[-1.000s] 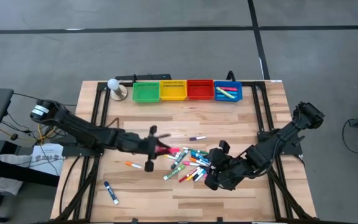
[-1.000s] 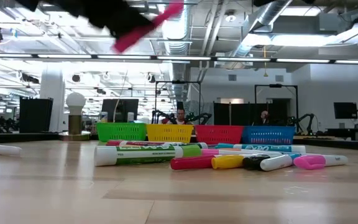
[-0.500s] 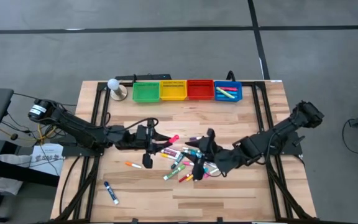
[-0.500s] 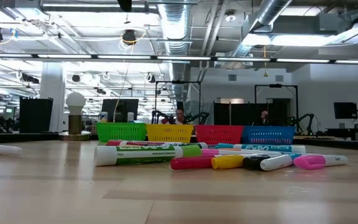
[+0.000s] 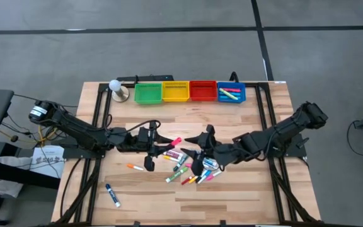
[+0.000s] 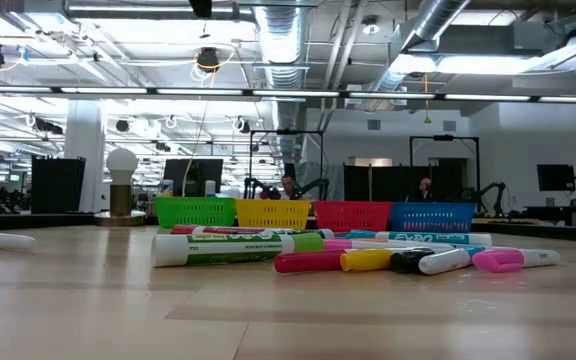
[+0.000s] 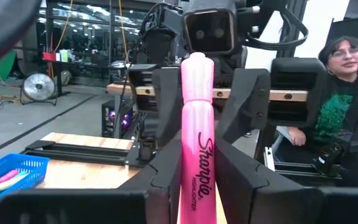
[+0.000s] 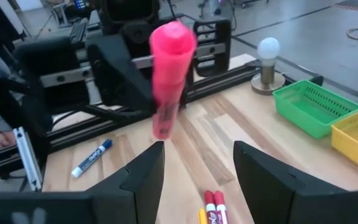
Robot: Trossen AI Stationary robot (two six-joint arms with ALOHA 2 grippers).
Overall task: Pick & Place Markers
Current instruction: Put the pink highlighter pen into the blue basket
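Observation:
My left gripper (image 5: 161, 144) is above the table's middle, shut on a pink marker (image 5: 172, 142) that points at my right gripper (image 5: 194, 149). The right gripper is open, facing the left one just past the marker's free cap end (image 8: 173, 40). Its fingers (image 7: 247, 93) stand on either side of that end, apart from it. Below them a pile of markers (image 5: 191, 167) in several colours lies flat on the table. In the low view the same markers (image 6: 308, 250) show; both grippers are above that picture. My left gripper pinches the pink marker by its barrel (image 7: 194, 180) between the two fingers (image 7: 241, 180). It comes level from the table's left, with the marker lying along the fingers and sticking out ahead. The marker is lifted clear, its cap end (image 7: 196, 68) free.
Green (image 5: 147, 93), yellow (image 5: 175, 91), red (image 5: 202, 91) and blue (image 5: 231, 93) bins stand along the far edge, the blue one holding markers. A white ball on a stand (image 5: 116, 89) is left of them. Stray markers (image 5: 134, 167) (image 5: 112, 194) lie near left. A person (image 7: 347, 93) sits beyond the table.
My left gripper has risen with the pink marker, out of the low view's top, moved a little toward the far edge and then held still. My right gripper has travelled from the pile's near right side toward the left and far, up to the marker's free end, staying open.

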